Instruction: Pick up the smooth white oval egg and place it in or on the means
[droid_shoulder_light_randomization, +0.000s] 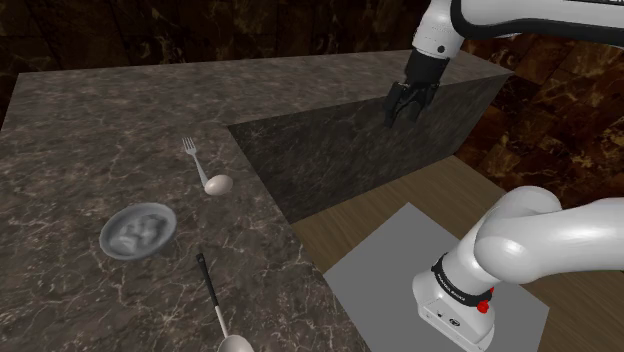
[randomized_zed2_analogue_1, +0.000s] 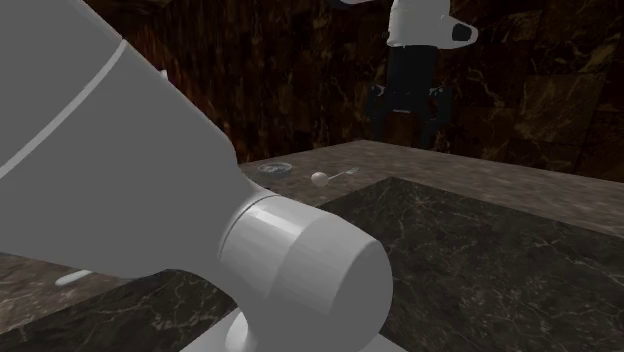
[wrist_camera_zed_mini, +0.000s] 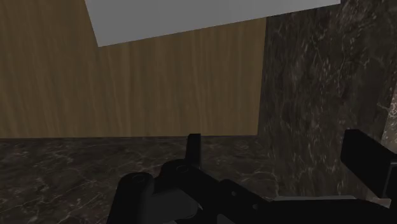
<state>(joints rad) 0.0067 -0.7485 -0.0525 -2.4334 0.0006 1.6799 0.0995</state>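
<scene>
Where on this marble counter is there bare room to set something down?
Bare: the stretch between the fork and the back wall, and the far wing of the counter by the gripper. Crowded: near the inner edge, where egg, grey plate and spoon sit.

No words, numbers or brand names can be read anywhere in the pictures. In the lower right of the shoulder view, the black band (droid_shoulder_light_randomization: 450, 283) round the foot of the white arm (droid_shoulder_light_randomization: 530, 245) bears a line of tiny pale marks that may be lettering, but they are too small to make out. Just below the band, the arm's pale base (droid_shoulder_light_randomization: 447, 312) carries a small round mark, which likewise cannot be read.
</scene>
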